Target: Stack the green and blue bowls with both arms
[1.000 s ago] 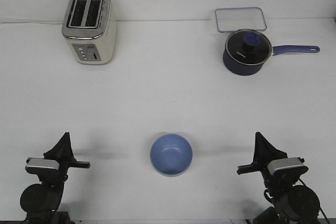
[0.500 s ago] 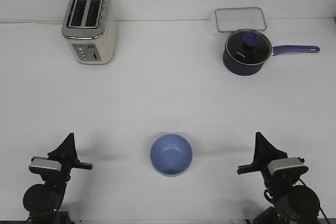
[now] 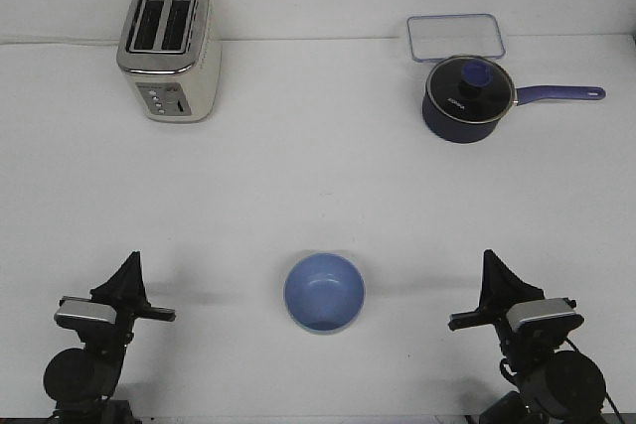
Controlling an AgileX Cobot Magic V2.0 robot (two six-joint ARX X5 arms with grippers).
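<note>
The blue bowl (image 3: 324, 293) sits upright on the white surface (image 3: 318, 186), between the left gripper (image 3: 129, 263) and the right gripper (image 3: 490, 262), well apart from both. Each gripper's jaws meet in a closed point, holding nothing. The green bowl is not to be seen.

the left gripper (image 3: 132, 263) has been drawn slightly lower and nearer to the blue bowl (image 3: 324, 292).
</note>
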